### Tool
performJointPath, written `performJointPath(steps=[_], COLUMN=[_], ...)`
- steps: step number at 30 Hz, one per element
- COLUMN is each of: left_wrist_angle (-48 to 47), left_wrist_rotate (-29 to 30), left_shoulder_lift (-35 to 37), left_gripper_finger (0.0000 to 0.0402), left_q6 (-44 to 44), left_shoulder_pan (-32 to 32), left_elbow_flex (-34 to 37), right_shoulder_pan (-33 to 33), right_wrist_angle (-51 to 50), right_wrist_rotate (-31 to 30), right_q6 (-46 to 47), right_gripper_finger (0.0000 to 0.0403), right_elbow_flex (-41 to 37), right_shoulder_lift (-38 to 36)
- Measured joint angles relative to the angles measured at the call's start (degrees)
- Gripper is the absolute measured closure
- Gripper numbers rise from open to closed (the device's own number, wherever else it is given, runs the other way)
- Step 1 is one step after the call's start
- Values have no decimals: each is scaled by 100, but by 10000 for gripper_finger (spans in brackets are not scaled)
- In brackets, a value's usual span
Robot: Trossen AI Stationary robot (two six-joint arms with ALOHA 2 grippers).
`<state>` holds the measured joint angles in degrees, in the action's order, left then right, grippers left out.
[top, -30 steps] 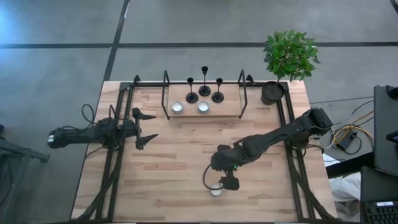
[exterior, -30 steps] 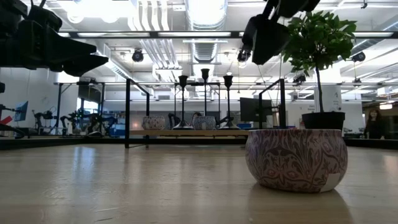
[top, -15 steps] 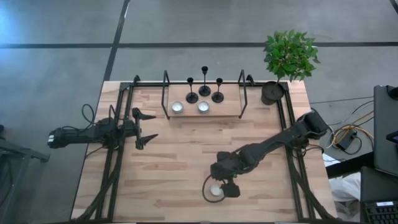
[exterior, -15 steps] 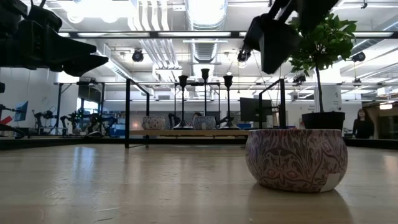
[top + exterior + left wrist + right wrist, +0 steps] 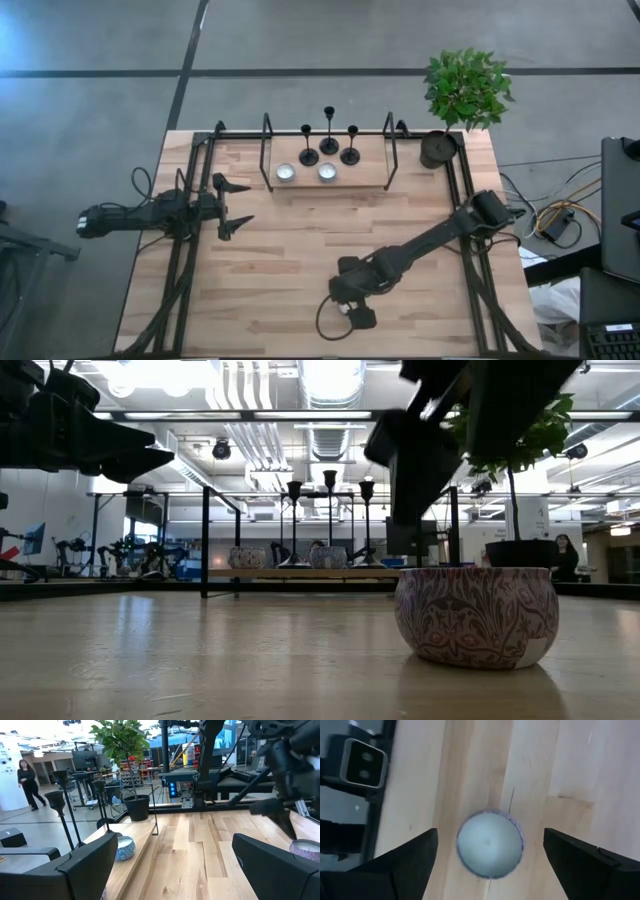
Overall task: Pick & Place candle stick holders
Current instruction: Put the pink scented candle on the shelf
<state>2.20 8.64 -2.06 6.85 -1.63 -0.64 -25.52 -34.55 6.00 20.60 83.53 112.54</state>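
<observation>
Right gripper (image 5: pixel 487 855) above a candle tin (image 5: pixel 490 850), fingers spread.
The low and left wrist views show the tin's patterned wall; left gripper (image 5: pixel 232 207) waits, fingers spread.

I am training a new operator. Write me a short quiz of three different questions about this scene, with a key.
1. True or false: the right gripper is closed on a candlestick holder.
2. How many candlestick holders stand on the raised shelf?
3. What sits directly below the right gripper? A) a patterned candle tin B) the potted plant C) a cable

Key:
1. False. Its fingers are spread wide on either side of the patterned candle tin and hold nothing.
2. Three, behind two small tins.
3. A. The left gripper waits open over the table's left side.
</observation>
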Motion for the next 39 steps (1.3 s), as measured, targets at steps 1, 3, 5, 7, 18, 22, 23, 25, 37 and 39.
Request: performJointPath(steps=[1, 3, 5, 7, 18, 22, 23, 25, 37, 39], left_wrist_angle=[-3, -4, -7, -7, -7, -7, -9, -9, -9, -10], left_wrist_rotate=[0, 0, 3, 6, 20, 19, 20, 22, 18, 18], left_shoulder_lift=[-5, -5, -7, -7, -11, -11, -11, -11, -11, -11], left_gripper_finger=[3, 3, 3, 3, 3, 3, 3, 3, 3, 3], left_q6=[0, 0, 0, 0, 0, 0, 0, 0, 1, 0], left_shoulder_pan=[0, 0, 1, 2, 0, 0, 0, 0, 0, 0], left_elbow_flex=[0, 0, 0, 0, 0, 0, 0, 0, 0, 0], right_shoulder_pan=[0, 2, -2, -9, -51, -112, -126, -138, -153, -153], right_wrist_angle=[-18, -3, -15, -14, -204, -192, -192, -160, -61, -53], right_wrist_rotate=[0, 0, -2, -16, -169, -127, -127, -125, -152, -156], right_q6=[4, 11, 11, 10, 39, 41, 39, 37, -3, -4], right_gripper_finger=[47, 44, 43, 43, 56, 58, 57, 55, 66, 69], right_elbow_flex=[30, 90, 127, 121, 57, 57, 57, 57, 57, 57], right_shoulder_lift=[75, 210, 294, 298, 312, 375, 396, 438, 832, 836])
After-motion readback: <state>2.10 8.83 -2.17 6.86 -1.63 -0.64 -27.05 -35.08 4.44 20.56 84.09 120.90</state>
